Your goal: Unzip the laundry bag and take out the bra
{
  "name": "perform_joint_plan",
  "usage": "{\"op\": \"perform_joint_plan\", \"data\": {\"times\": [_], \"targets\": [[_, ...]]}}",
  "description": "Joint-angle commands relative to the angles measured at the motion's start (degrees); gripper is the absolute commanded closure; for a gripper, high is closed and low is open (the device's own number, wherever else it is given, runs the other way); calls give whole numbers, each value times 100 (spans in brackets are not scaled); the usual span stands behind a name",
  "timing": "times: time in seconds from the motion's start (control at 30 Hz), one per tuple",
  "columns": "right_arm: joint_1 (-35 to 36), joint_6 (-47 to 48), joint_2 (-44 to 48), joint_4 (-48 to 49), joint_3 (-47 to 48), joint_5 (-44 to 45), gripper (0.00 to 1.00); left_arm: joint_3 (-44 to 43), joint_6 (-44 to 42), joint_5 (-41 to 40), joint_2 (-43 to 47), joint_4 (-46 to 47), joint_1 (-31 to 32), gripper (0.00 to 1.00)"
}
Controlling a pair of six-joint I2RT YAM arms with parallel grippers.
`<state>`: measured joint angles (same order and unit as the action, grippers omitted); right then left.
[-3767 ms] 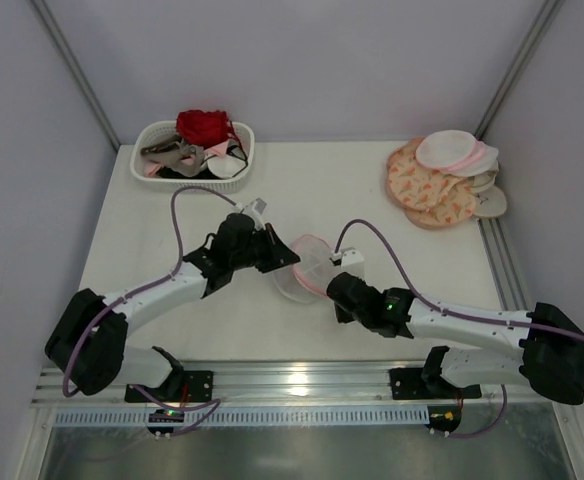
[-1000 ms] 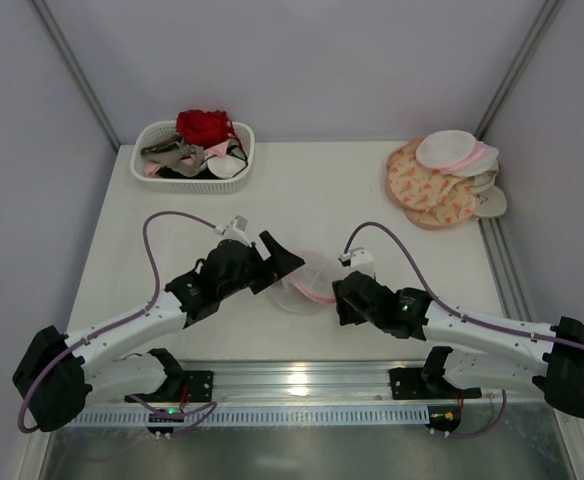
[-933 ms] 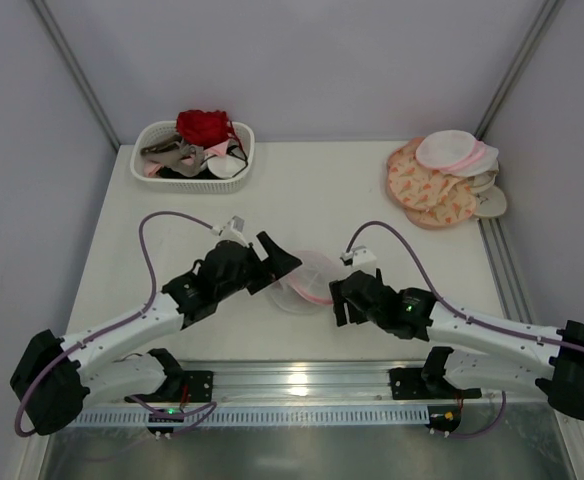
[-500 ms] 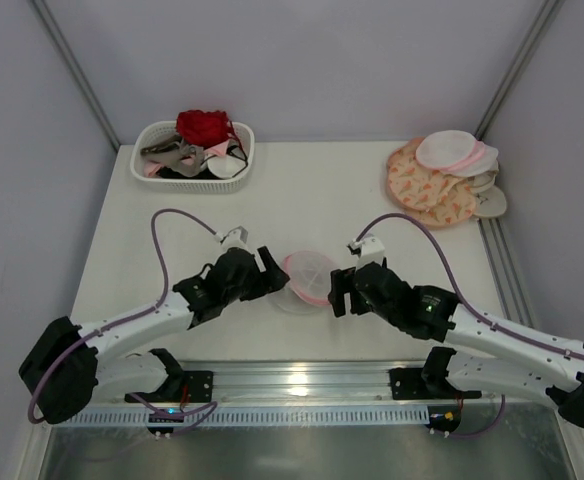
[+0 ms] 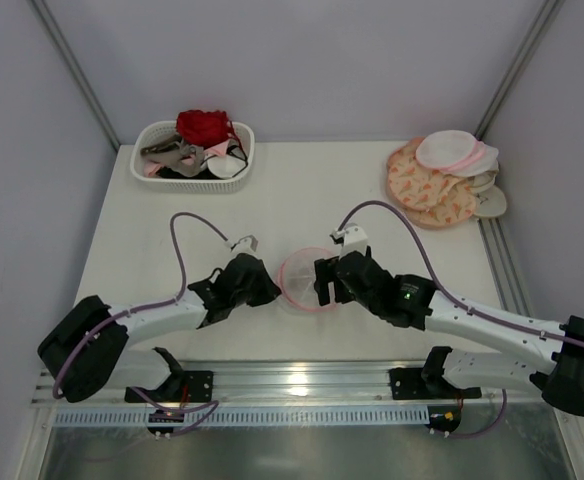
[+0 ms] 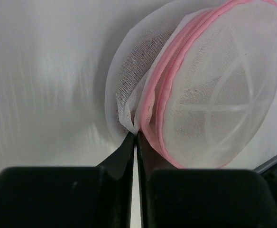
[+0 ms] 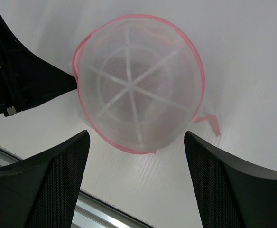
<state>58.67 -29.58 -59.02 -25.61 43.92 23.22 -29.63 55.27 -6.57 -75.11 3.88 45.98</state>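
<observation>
Round white-mesh laundry bag [image 7: 138,85], pink zipper rim, white ribs

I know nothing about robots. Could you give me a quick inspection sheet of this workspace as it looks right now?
Surface: white table, bare around the arms.
Job's things: laundry bag, a mesh dome with a pink zipper rim, lying on the table between the arms; contents cannot be told.
Clutter: white basket of clothing at far left; stacked round pouches at far right.
Grippers: left gripper shut on the bag's mesh edge; right gripper open, facing the dome.
Cables: purple cables loop above each arm, apart from the bag.
Surroundings: grey walls; metal rail at the near edge.
</observation>
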Motion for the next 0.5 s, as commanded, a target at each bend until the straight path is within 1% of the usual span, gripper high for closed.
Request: {"op": "perform_joint_plan", "data": {"times": [0.0, 0.13, 0.3, 0.4, 0.47], "targets": [[-40, 163, -363, 539, 380, -19, 16, 62, 2, 6, 312, 456, -27, 97], [-58, 155, -882, 846, 591, -221, 16, 159, 89, 50, 620, 544, -27, 100], [-58, 49, -1471, 1119, 758, -547, 17, 405, 265, 156, 1068, 921, -27, 100], [-58, -30, -1691, 1102, 889, -503, 17, 423, 344, 217, 1253, 992, -27, 100], [-58, -126, -1892, 953, 995, -284, 17, 423, 406, 305, 1376, 1036, -19, 100]]}}
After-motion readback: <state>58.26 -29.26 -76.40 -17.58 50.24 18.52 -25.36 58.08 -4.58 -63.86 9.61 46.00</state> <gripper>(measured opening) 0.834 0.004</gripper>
